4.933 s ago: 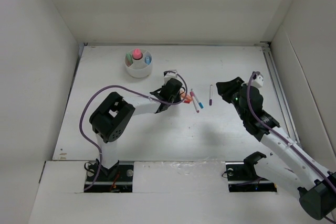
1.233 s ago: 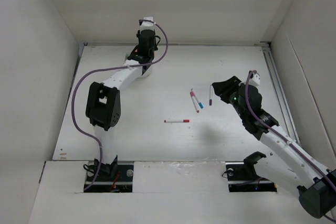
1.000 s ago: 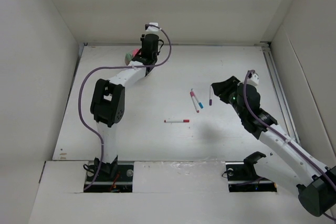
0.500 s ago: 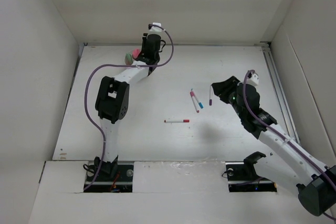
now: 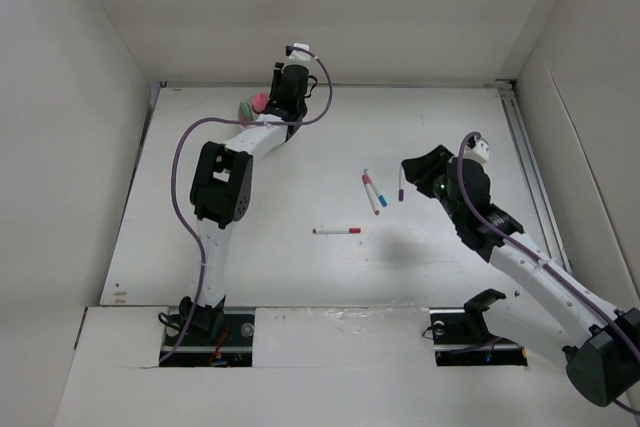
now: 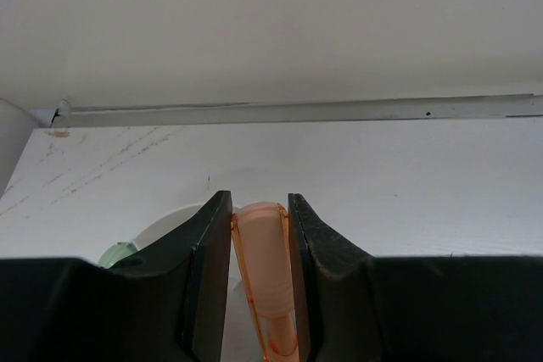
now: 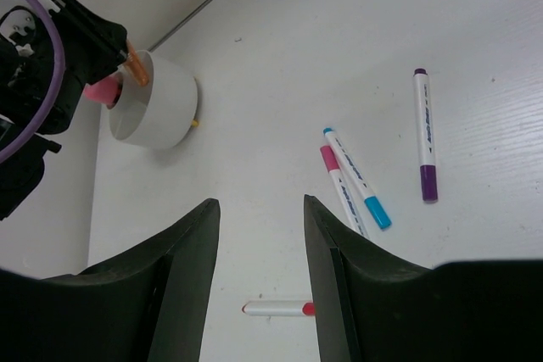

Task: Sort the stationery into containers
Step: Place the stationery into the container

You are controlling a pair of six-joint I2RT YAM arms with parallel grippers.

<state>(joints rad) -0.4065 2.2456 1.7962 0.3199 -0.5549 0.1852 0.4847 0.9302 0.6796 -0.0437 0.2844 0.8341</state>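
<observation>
My left gripper point(image 5: 287, 97) is shut on an orange marker point(image 6: 268, 281) and holds it over the round white cup point(image 7: 158, 104) at the table's far left; the cup's rim shows just under the fingers in the left wrist view point(image 6: 174, 222). A pink-capped bottle point(image 5: 259, 102) stands in the cup. My right gripper point(image 5: 413, 175) is open and empty above the table's middle right. On the table lie a purple marker point(image 5: 401, 181), a blue marker point(image 7: 358, 180), a pink marker point(image 7: 339, 188) and a red marker point(image 5: 336, 231).
White walls close in the table on the back, left and right. A metal rail point(image 6: 339, 111) runs along the back edge behind the cup. The left arm's purple cable point(image 5: 185, 162) loops over the table's left part.
My left gripper carried the orange marker from the marker pile to above the cup at the far left. A red marker now lies alone in the middle. The right arm barely moved.
</observation>
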